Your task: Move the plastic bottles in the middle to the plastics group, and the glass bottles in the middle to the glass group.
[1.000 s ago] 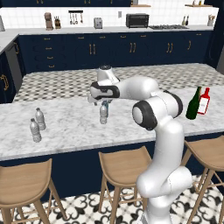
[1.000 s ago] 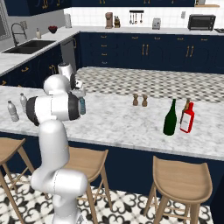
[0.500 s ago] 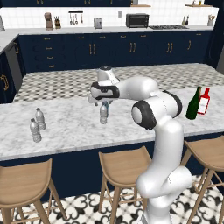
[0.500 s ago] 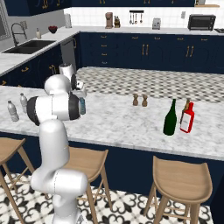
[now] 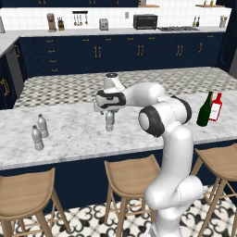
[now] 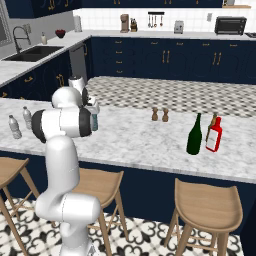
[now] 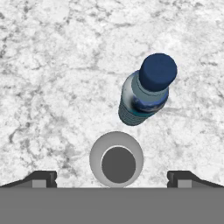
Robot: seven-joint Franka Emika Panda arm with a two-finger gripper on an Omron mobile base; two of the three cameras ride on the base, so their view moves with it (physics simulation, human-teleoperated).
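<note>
Nothing much had shifted since the earlier frames: the gripper (image 5: 109, 111) hung over the same bottle, perhaps a shade lower.

From the left base camera, the grey bottle (image 5: 109, 120) stood mid-counter under the hand, the pair of plastic bottles (image 5: 39, 132) well apart to the left, and the green bottle (image 5: 204, 109) just beside the red bottle (image 5: 215, 107) at the far right of the marble counter (image 5: 83, 139).

From the right base camera, the arm hid most of the hand; I could not tell the fingers there. The green glass looked smooth, tall and narrow-necked.

From the hand camera, the jaws stood wide apart, empty, with the grey bottle's dark grey round cap (image 7: 116, 159) between the fingertips (image 7: 41, 177). The blue-tinted bottle (image 7: 146, 89), ribbed with a dark cap, stood close behind. Closing off-centre might have tipped the light plastic, or a finger could have clipped its blue neighbour.
</note>
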